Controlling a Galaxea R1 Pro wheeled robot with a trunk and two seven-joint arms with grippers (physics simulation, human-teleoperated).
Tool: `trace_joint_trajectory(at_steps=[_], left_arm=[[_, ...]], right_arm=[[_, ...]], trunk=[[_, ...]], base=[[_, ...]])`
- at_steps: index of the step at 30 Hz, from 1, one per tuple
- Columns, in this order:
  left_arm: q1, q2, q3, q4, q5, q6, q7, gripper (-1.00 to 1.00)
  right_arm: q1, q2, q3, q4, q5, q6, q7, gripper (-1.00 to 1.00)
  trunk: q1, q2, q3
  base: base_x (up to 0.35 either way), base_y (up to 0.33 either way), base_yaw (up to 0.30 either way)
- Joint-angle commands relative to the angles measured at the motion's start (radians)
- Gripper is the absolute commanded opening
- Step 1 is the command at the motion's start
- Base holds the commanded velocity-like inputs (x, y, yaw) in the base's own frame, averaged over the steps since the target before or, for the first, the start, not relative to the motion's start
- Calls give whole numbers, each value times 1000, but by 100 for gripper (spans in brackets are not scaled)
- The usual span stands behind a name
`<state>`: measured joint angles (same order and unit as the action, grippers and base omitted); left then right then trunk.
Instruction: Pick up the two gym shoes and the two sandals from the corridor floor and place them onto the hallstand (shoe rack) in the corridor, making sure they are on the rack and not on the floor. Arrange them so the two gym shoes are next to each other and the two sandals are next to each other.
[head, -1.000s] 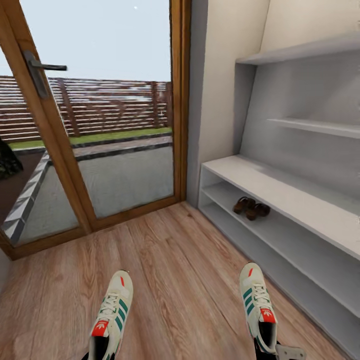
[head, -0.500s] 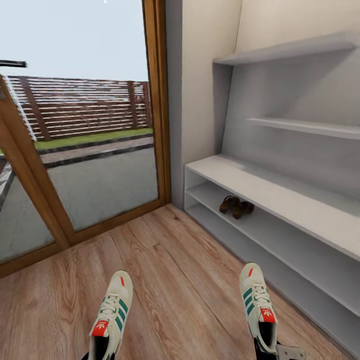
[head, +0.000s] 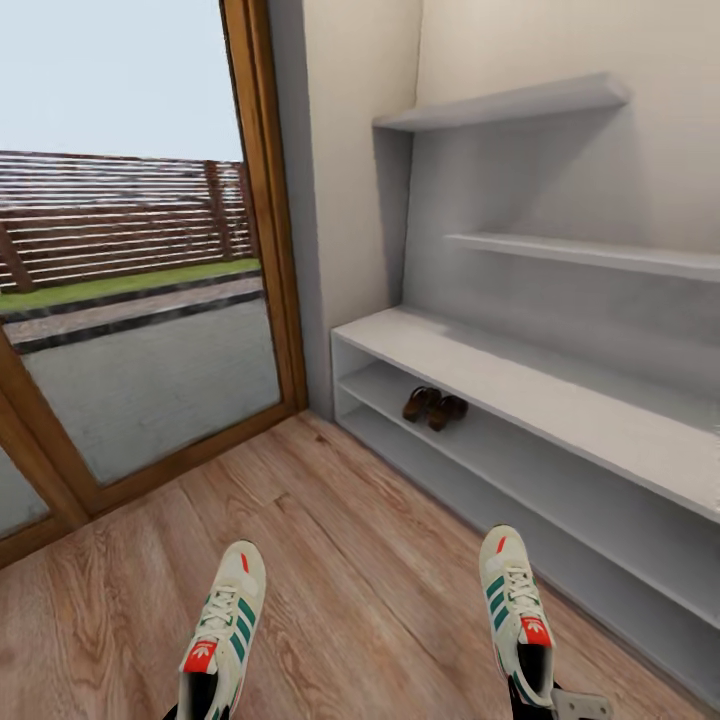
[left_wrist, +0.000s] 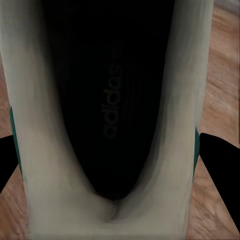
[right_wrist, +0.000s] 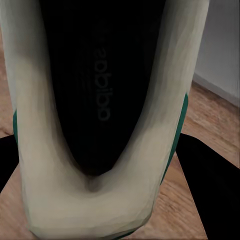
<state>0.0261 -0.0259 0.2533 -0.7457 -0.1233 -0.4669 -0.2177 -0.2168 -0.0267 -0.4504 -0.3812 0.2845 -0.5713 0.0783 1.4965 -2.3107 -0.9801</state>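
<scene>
The view has swung right: the light grey hallstand (head: 560, 400) sits more centrally. Brown leather sandals (head: 435, 407) lie together on its upper low shelf. Each end effector (left_wrist: 120, 165) (right_wrist: 107, 170) clamps one off-white green-striped gym shoe (head: 222, 625) (head: 515, 610) above the wood-plank floor (head: 350, 560); wrist views show dark insoles.

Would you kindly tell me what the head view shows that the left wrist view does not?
The head view alone takes in the light grey hallstand with the brown leather sandals on its upper low shelf, the wood-framed glass door, and the right off-white green-striped gym shoe. The left wrist view alone looks into the left off-white gym shoe, showing its dark insole and the left claw fingers at its sides. Both share that shoe and the wood-grain plank floor.
</scene>
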Motion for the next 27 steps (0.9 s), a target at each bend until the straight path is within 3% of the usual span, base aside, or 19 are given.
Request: trace_joint_trajectory(at_steps=[1,13,27], left_arm=[[0,-2,8,-1,-10,-3,-6,-100],[0,-3,7,-1,-10,-3,-6,-100],[0,-2,8,-1,-10,-3,-6,-100]], right_arm=[[-1,1,-8,1,4,-4,8,-100],[-1,2,-8,1,4,-4,8,-100],[-1,2,-8,1,5,-4,8,-100]], trunk=[[0,0,-1],[0,0,-1],[0,0,-1]], base=[[74,161,-263],[73,252,-263],[4,29,-263]])
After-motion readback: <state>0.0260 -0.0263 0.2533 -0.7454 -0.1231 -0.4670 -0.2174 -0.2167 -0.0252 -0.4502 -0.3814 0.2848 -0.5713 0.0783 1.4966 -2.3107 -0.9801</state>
